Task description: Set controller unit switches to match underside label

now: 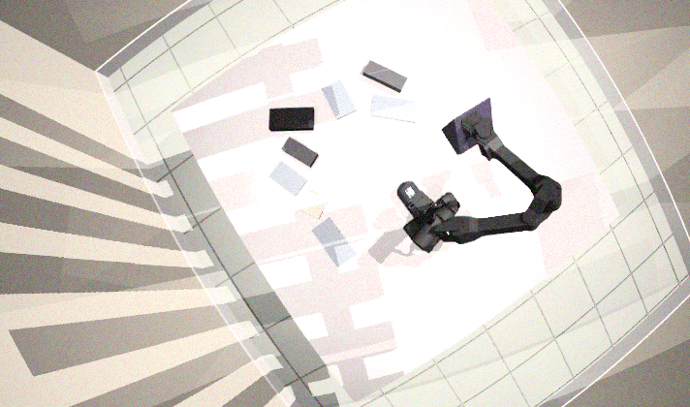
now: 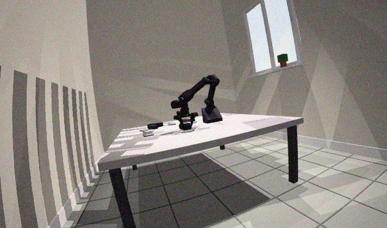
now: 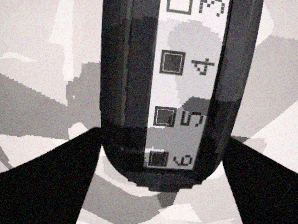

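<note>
While the label's facing up (top view): controller unit (image 1: 407,188) (image 2: 185,127) (image 3: 125,75) is upside down on the bench (image 1: 463,297) (image 2: 231,130), out in front of the arm (image 1: 504,225) (image 2: 196,87), with a bit of the label (image 1: 410,191) (image 3: 171,86) poking out past the gripper (image 1: 430,214) (image 2: 186,122) (image 3: 162,137).
Arm, same view: bent hard at the elbow, forearm swung back across so the wrist sits over one end of the unit.
Arm from the side (exterior view): elbow up high, wrist dropped, fingers pointing pretty much straight down astride the unit, which looks low and right at bench level.
Pincer (wrist view): fairly wide, but pinching the unit across its narrow width, near the 6 end.
Label, same view: 4, 5 and 6 filled, 3 looks empty; 1 and 2 out of frame.
Handling: I'd guess stiff, light to middling, kinda slick on those rounded sides.
Where to grab: long sides, imo. This far toward one end, the far end might sag or twist on the lift, so nearer the middle would be safer for flipping it.
</note>
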`<state>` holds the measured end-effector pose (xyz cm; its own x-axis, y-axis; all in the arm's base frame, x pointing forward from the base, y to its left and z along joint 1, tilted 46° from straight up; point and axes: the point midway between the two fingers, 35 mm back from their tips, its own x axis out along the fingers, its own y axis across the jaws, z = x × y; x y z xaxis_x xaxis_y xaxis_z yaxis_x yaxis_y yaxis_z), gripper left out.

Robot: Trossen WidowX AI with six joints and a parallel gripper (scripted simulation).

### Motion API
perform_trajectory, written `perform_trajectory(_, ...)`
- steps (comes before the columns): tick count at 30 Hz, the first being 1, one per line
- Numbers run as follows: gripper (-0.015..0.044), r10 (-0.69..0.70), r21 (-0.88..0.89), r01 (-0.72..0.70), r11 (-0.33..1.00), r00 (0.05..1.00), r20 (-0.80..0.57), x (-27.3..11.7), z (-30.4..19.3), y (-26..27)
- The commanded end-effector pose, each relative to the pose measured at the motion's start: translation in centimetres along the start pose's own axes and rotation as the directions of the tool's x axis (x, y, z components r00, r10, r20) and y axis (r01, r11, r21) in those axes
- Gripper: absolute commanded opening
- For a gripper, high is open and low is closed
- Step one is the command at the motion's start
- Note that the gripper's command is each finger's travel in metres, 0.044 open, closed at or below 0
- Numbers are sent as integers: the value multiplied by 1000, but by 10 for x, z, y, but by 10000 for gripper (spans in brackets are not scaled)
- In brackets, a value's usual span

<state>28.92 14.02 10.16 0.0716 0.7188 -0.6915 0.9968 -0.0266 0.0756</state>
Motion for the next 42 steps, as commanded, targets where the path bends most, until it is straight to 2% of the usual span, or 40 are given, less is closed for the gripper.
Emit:
perform_trajectory(1, 325, 1, 5, -1, 1000, 1000, 3, 1, 1, 0)
perform_trajectory(42, 335, 1, 5, -1, 1000, 1000, 4, -22, 9, 0)
